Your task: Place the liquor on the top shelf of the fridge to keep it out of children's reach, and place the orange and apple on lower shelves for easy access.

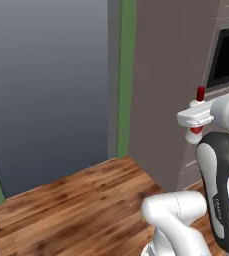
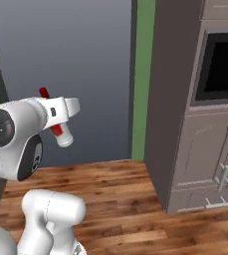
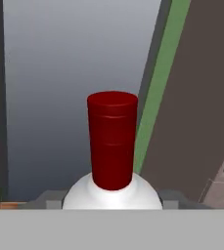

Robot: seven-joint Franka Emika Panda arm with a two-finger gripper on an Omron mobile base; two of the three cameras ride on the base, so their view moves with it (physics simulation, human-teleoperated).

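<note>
Fridge (image 1: 46,85): plain matte grey door face, flat, filling the left of both base views. Green wall strip (image 1: 127,75) beside it. Liquor (image 2: 56,119): slim glossy white bottle, cylindrical red cap, red label band; long axis tilted, cap up, held in the air before the fridge. Gripper (image 2: 57,113): clamped near the bottle's shoulder. Floor (image 1: 86,205): wood-grain planks. Cabinet (image 2: 210,149): brown, panelled.

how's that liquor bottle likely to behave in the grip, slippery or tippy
The liquor looks smooth and glossy, so it may well slip. The gripper holds it near the shoulder, body hanging below and tilted in the right base view, so it could swing. Being slim with a narrow neck, it would probably tip easily once set down.
</note>
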